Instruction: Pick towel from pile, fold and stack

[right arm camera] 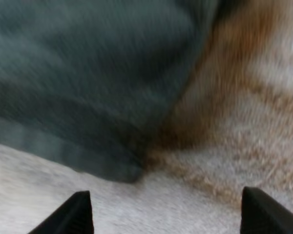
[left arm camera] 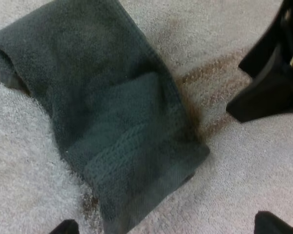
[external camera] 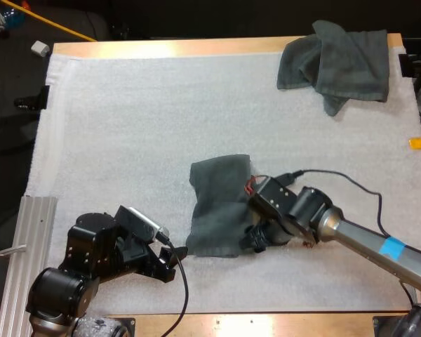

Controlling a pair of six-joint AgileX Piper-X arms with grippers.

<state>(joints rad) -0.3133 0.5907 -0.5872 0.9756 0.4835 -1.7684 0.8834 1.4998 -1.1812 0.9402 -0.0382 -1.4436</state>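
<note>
The towel (external camera: 217, 207) is dark grey-green terry cloth, nubby and matt, with a flatter woven band near its hem. The mat (external camera: 126, 126) is white, fibrous and slightly fuzzy. The table (external camera: 168, 48) rim is smooth wood. The right gripper (right arm camera: 163, 214) has matt black fingers (right arm camera: 75, 217), probably plastic.

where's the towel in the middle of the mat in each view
High view: towel at the middle of the mat, right claw at its right edge.
Left wrist view: towel lying on the mat, the right claw beside it.
Right wrist view: towel just ahead of the open right claw.
Shared landmark: the right claw, beside the towel's edge in all three.
</note>
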